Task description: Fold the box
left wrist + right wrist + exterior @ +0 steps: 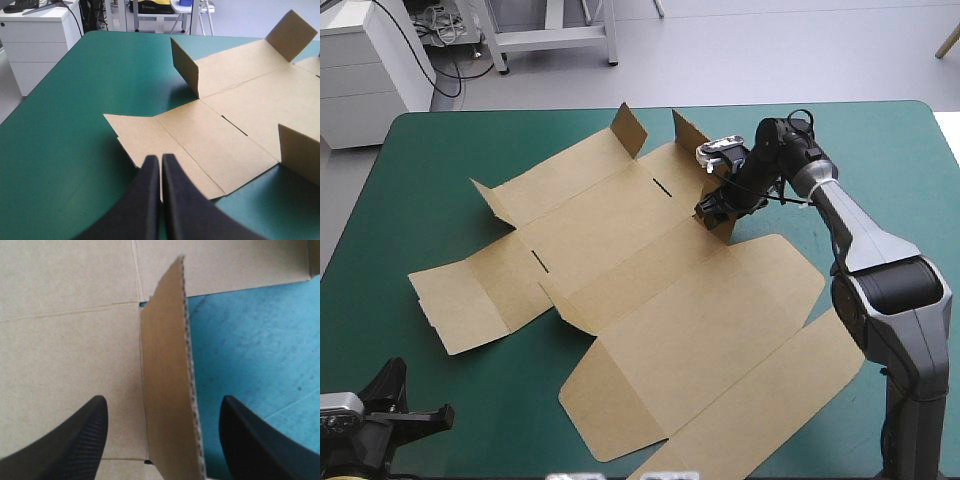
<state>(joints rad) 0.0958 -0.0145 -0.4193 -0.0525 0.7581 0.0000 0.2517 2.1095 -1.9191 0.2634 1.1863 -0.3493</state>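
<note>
The brown box (650,290) lies spread on the teal-green surface (440,170), small flaps (630,130) raised. My right wrist view alone shows my right jaws wide apart astride one upright flap (167,390). My left jaws, pressed together empty, face its left panel (150,135).

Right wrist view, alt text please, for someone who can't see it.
The right gripper is open, a raised flap of the brown box standing on edge between its black fingers. Flat board lies on one side, the teal-green cover on the other.
</note>
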